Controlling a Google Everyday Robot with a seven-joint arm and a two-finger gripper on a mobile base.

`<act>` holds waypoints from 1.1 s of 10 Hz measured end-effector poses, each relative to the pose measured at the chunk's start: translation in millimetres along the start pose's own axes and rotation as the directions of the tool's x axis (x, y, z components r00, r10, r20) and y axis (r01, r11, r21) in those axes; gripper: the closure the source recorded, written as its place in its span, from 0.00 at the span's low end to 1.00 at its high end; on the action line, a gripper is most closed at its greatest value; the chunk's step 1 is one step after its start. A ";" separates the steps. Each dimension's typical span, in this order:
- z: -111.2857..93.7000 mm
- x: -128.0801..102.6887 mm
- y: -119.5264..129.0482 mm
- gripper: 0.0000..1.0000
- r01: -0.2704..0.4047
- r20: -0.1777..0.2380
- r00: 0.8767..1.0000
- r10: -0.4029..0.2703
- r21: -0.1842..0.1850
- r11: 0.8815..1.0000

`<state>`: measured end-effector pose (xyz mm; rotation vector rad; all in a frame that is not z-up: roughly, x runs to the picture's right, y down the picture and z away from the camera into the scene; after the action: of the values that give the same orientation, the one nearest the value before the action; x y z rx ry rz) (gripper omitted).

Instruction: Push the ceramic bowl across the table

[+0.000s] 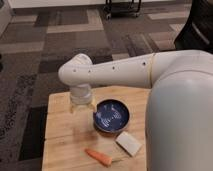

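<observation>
- I count one ceramic bowl [111, 116], dark blue and glossy with pale streaks inside. It sits upright near the middle of the table [62, 130].
- There is one table, a pale tabletop of joined wooden planks.
- There is one carrot [98, 157], lying on the wood in front of the bowl and well clear of it.
- There is one white rectangular block [129, 143], lying flat just off the bowl's near right rim. I cannot tell whether the two touch.
- I have one arm [120, 70], which reaches in from the right and bends down at the wrist.
- My one gripper [83, 104] hangs over the table just left of the bowl. I cannot tell whether it touches the rim or the wood.
- My gripper stands part open. Nothing shows as held in it.
- My own white body covers the table's right side, so that edge is hidden.
- The picture's lower border cuts off the table's near edge.
- Beyond the table lies patterned grey carpet [30, 60]. A dark wheeled cart [122, 7] at the top is cut off by the border.
</observation>
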<state>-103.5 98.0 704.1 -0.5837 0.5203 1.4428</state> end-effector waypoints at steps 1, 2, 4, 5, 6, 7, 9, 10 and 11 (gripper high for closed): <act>0.0 0.0 0.0 0.35 0.000 0.000 1.000 0.000 0.000 1.000; 0.0 0.0 0.0 0.35 0.000 0.000 1.000 0.000 0.000 1.000; 0.0 0.0 0.0 0.35 0.000 0.000 1.000 0.000 0.000 1.000; 0.0 0.0 0.0 0.35 0.000 0.000 1.000 0.000 0.000 1.000; 0.0 0.0 0.0 0.35 0.000 0.000 1.000 0.000 0.000 1.000; 0.0 0.0 0.0 0.35 0.000 0.000 1.000 0.000 0.000 1.000; 0.0 0.0 0.0 0.35 0.000 0.000 1.000 0.000 0.000 1.000; 0.0 0.0 0.0 0.35 0.000 0.000 1.000 0.000 0.000 1.000; 0.0 0.0 0.0 0.35 0.000 0.000 1.000 0.000 0.000 1.000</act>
<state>-103.5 98.0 704.1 -0.5837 0.5202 1.4428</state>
